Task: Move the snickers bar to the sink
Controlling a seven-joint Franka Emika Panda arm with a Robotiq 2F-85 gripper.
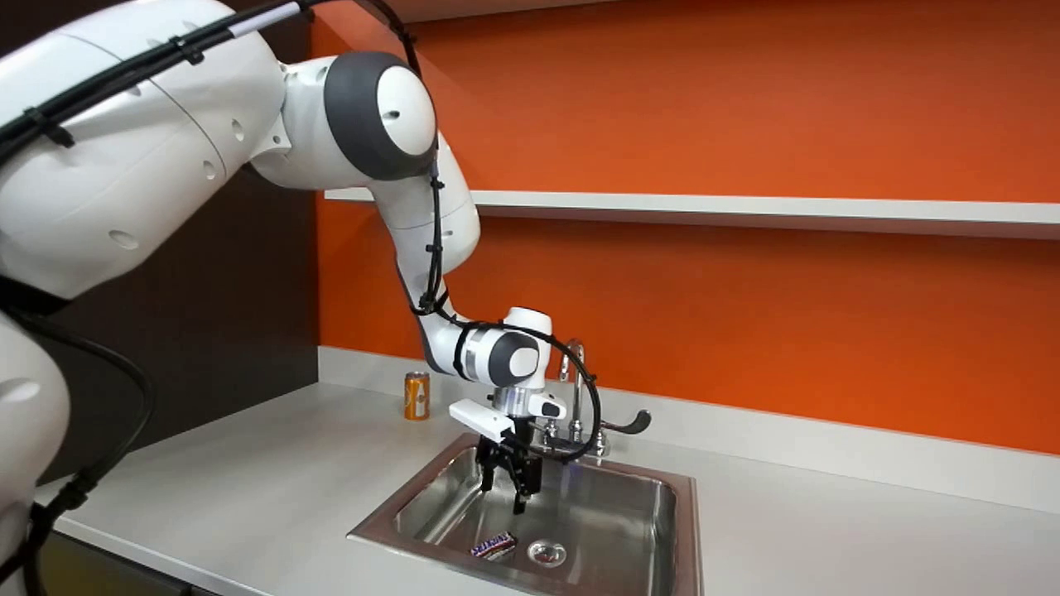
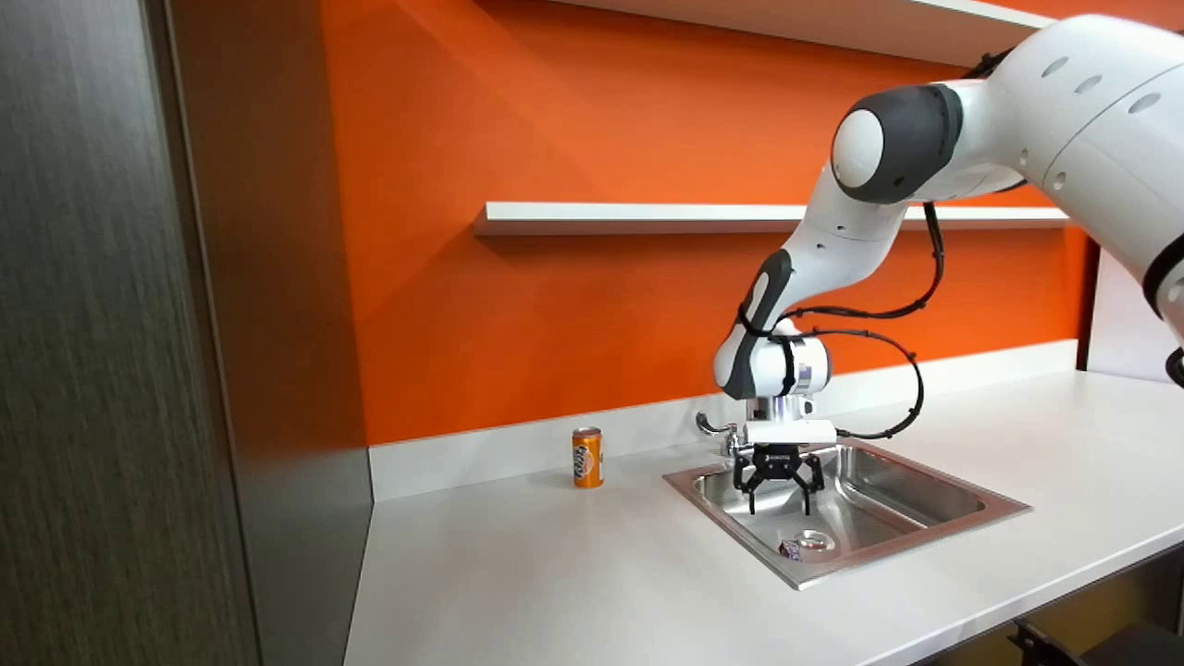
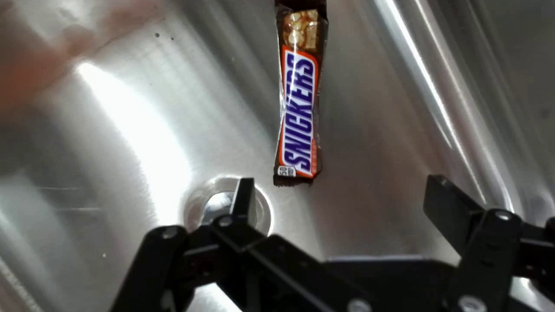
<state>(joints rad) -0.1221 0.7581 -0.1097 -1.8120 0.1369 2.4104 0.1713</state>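
Observation:
The snickers bar [image 1: 494, 545], a brown wrapped bar with a white, red and blue label, lies flat on the floor of the steel sink [image 1: 689, 521]. It also shows in an exterior view [image 2: 790, 549], and in the wrist view [image 3: 299, 104] it lies label up, beyond the fingertips. My gripper [image 1: 503, 497] points down over the basin, above the floor and apart from the bar. Its black fingers are spread with nothing between them, as the wrist view [image 3: 340, 190] and an exterior view [image 2: 780, 511] show. The sink's rim [image 2: 911, 543] is visible around the basin.
A round drain [image 1: 546, 553] is beside the bar. The chrome faucet [image 1: 577, 414] stands at the sink's back edge, close behind the gripper, with a handle [image 1: 633, 424] sticking out. An orange can [image 2: 587, 458] stands on the counter near the back wall. A white shelf [image 2: 638, 217] runs along the wall.

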